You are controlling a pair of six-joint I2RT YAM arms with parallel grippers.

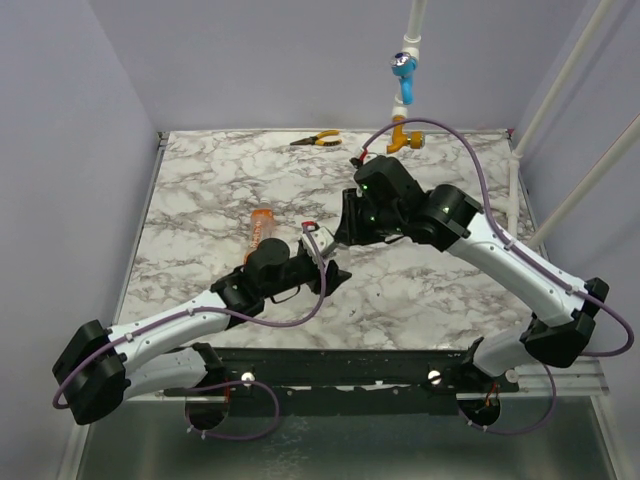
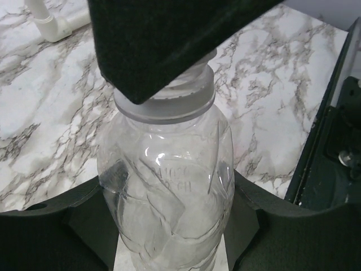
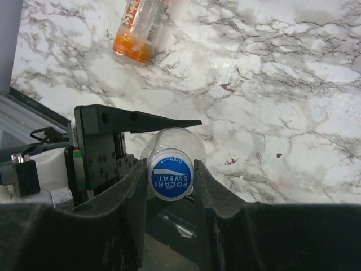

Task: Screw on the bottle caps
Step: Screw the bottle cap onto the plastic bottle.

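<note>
- The clear bottle [image 2: 166, 169] is gripped around its body by the left gripper [image 2: 166, 209], with one finger pressed against each side.
- The blue cap [image 3: 171, 176] is clamped between the fingers of the right gripper [image 3: 171, 179]. It sits on the neck of the clear bottle, and how far it is threaded cannot be told.
- The turning move is judged to depend on one alignment. The long axis of the clear bottle runs straight out from the right gripper, cap end nearest, so a roll of that wrist would be made about the neck while the body is braced by the left gripper.
- The orange bottle [image 1: 262, 228] lies on its side on the table [image 1: 200, 180], just beyond the left gripper and apart from it, so the left arm is the nearer. Whether it is capped cannot be made out, and no whitish cap is seen.
- The cap's printed face is shown only by the right wrist view. In the left wrist view it is hidden by a black finger, and the crumpled body is shown instead. In the top view the clear bottle is almost wholly covered by the two grippers.
</note>
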